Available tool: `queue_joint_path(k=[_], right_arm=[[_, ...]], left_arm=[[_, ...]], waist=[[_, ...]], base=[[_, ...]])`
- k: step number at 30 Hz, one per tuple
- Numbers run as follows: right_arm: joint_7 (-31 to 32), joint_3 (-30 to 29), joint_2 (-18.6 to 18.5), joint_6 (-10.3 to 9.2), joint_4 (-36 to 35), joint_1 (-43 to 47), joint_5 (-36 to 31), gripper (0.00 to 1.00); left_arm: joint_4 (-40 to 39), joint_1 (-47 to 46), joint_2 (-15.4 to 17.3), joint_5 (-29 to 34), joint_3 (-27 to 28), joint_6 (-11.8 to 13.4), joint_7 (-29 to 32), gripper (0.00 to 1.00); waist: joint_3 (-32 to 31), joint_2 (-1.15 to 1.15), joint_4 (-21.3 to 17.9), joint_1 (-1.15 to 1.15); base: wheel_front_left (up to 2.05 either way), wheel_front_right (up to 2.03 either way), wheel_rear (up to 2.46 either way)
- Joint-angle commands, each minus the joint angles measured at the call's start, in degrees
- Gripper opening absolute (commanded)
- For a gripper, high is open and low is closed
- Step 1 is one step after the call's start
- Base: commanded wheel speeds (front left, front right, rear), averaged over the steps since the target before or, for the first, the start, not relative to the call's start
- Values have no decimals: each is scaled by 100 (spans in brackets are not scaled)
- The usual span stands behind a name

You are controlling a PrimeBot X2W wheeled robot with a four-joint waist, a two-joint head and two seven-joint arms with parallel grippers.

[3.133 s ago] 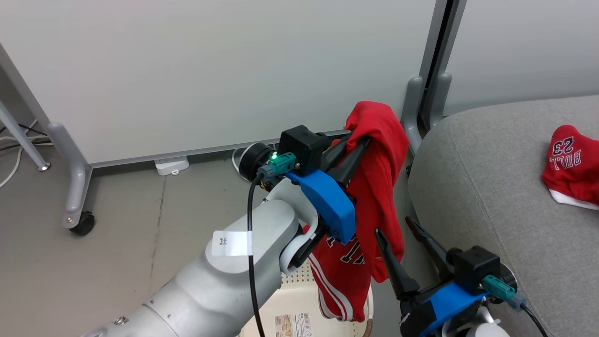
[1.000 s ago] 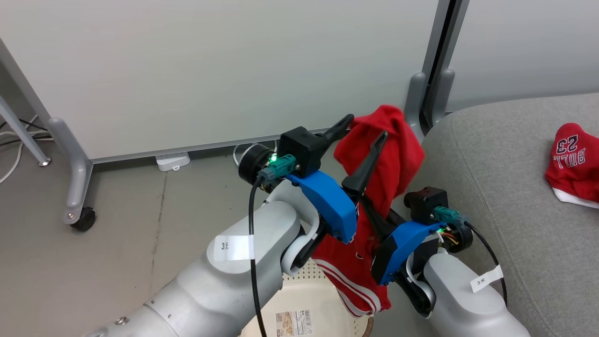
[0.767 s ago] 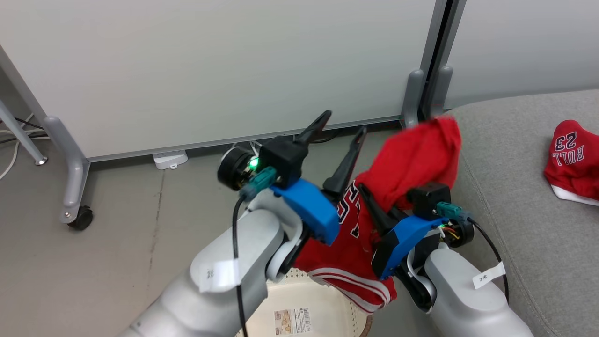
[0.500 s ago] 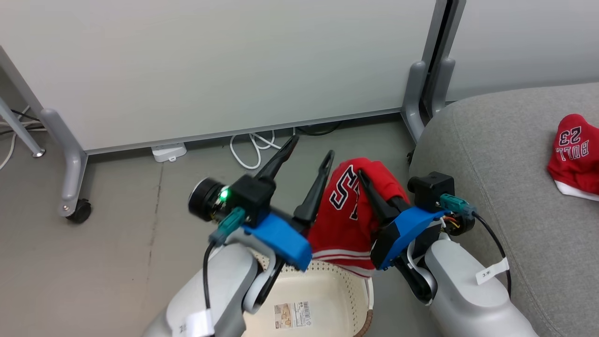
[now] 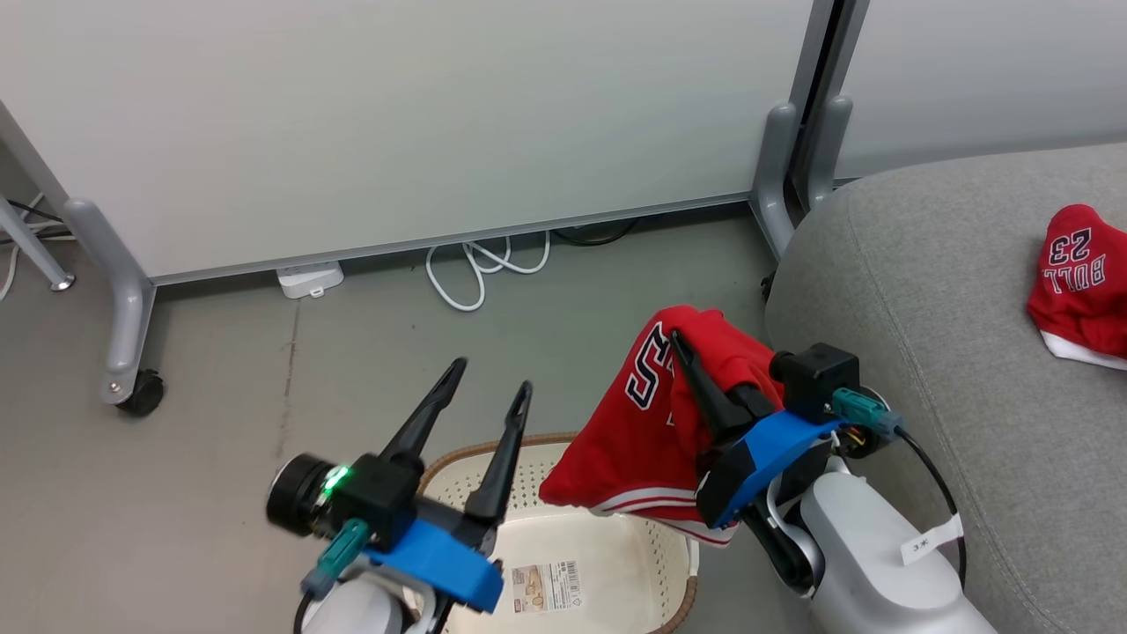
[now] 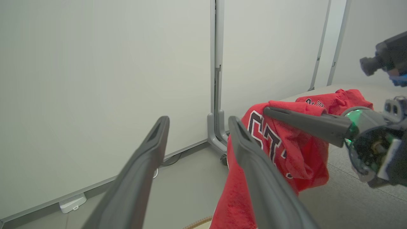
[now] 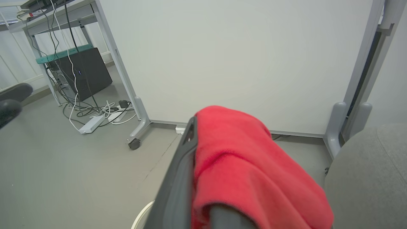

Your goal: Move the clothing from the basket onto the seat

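A red garment with white side stripes [image 5: 638,436] hangs from my right gripper [image 5: 680,339], which is shut on it above the basket's right side, beside the seat [image 5: 924,291]. The cloth drapes over the gripper's right finger in the right wrist view [image 7: 244,152]; the left finger [image 7: 181,171] shows bare. My left gripper [image 5: 491,377] stands open and holds nothing, above the cream basket [image 5: 616,546], a short way left of the garment [image 6: 286,149]. A second red garment lettered "BULL 23" [image 5: 1079,277] lies on the grey seat at the far right.
A white partition [image 5: 396,114] on grey castor feet [image 5: 132,387] stands behind. White cables [image 5: 480,269] and a power strip [image 5: 308,280] lie on the floor at its base. A desk with a black computer [image 7: 81,71] stands further left.
My left gripper has let go of the garment and drawn back, down and to the left, staying open. The right gripper has taken hold, and the garment has sagged lower beside the seat.
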Motion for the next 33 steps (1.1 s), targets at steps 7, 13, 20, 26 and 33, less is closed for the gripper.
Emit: queue_joint_path(k=[7, 13, 20, 26, 33], right_arm=[[10, -117, -3, 1, -224, 277, -80, 0], [67, -258, -3, 1, -361, 398, -168, 0], [153, -340, -3, 1, -568, 514, -231, 0], [205, -410, -3, 1, -783, 552, -276, 0], [281, -496, -3, 1, -1019, 582, -366, 0]], left_arm=[[-396, 823, 39, 295, 658, -144, -27, 100], [-442, 1132, -85, 416, 983, -189, -27, 100], [-673, 1317, -197, 563, 980, -210, -27, 100], [-761, 1249, -212, 575, 871, -197, -27, 100], [-653, 947, -167, 458, 766, -198, -27, 100]], waist=[[-4, 0, -53, 0], [1, 0, -48, 0], [11, 0, -128, 0], [77, 0, -418, 0], [238, 0, -934, 0]], base=[[0, 0, 0], [0, 0, 0], [0, 0, 0], [0, 0, 0], [0, 0, 0]])
